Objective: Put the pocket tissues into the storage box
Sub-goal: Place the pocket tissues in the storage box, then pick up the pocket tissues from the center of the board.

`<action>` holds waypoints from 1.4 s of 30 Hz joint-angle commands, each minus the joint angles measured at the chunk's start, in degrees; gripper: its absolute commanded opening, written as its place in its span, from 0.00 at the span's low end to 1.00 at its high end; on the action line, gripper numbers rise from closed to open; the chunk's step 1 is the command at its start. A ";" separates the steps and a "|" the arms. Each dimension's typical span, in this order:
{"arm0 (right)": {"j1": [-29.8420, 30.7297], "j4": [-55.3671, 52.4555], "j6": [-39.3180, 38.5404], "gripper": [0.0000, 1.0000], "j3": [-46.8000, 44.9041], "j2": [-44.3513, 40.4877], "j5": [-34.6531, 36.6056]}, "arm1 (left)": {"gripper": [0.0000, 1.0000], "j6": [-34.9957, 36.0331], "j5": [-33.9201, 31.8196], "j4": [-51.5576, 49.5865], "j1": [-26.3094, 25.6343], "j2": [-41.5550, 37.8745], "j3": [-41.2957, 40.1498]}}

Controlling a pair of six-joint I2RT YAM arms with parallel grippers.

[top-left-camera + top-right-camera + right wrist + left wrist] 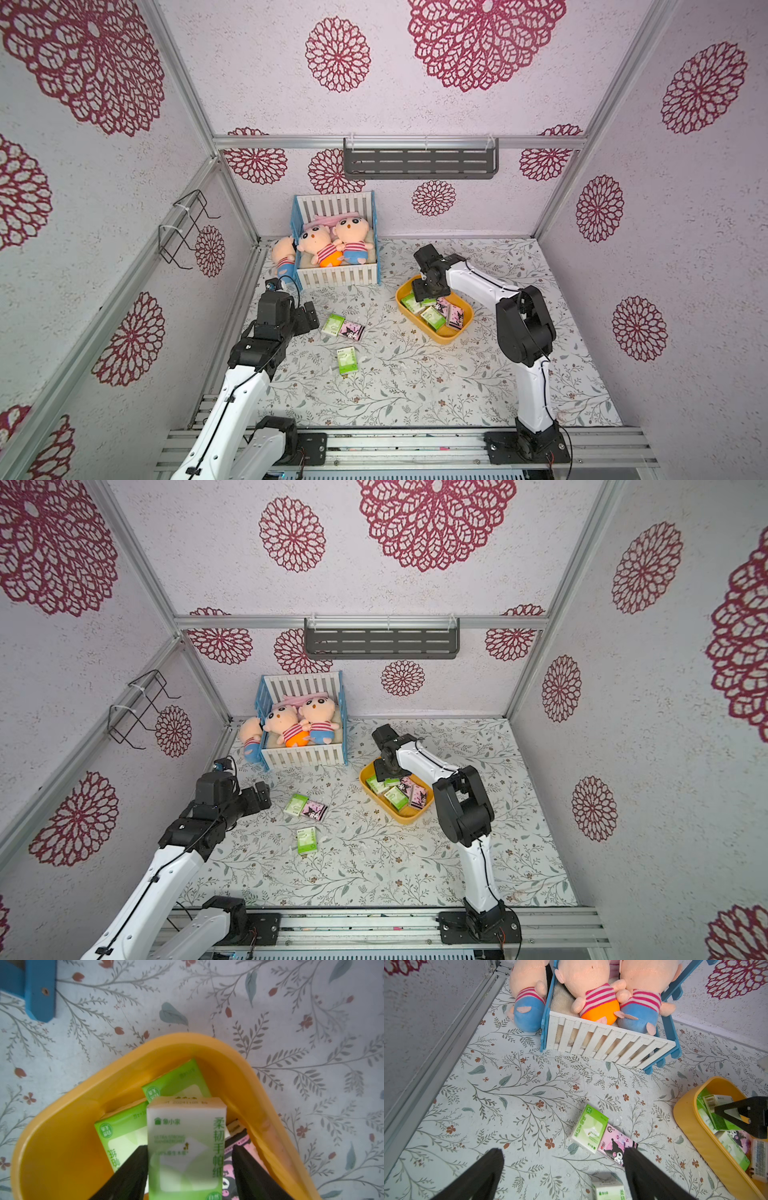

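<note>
- Right hand (189,1147): positioned over the storage box (62,1136). Its fingers are parted slightly wider than the green packet (185,1136) between them. One finger lies against the packet's edge and the other stands clear, so no pinch is evident.
- That packet faces the wrist with its printed side. Its long axis runs along the fingers and points at the box's rounded end wall. It is above the stacked green pair (176,1082) and a boxed pink packet (227,1176). Whether it rests on them cannot be told.
- Judgement: this is the release step. The packet lies lengthwise with the box, so it should settle inside the walls.
- Left hand (563,1149): spread wide and empty, above the surface (508,1084).
- Three packets are not yet boxed. They lie on the surface well apart from the box and nearer the left hand than the right.
- The loose green packet (588,1128) is just ahead of the left hand. Its long axis runs away from the hand toward the crate (602,1043).
- The loose pink packet (614,1142) touches its side and lies askew, with its long axis angled toward the box.
- The third packet (609,1190) sits beneath the left hand, mostly cut off.
- Judgement: the next pick falls to the left arm. The fingers would need to close across a packet's short width.
</note>
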 commanded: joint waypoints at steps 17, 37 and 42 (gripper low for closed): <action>22.55 4.73 2.53 0.73 -7.52 -12.82 -3.20 | 0.97 0.48 -1.26 -0.79 -0.95 0.11 0.57; 34.94 1.20 15.09 0.84 2.85 4.45 -8.66 | 0.97 0.22 -2.96 -1.74 -1.88 0.07 0.84; 35.02 -0.47 15.09 0.85 7.05 7.31 -9.37 | 0.97 0.48 -3.15 -1.67 -2.24 0.35 0.92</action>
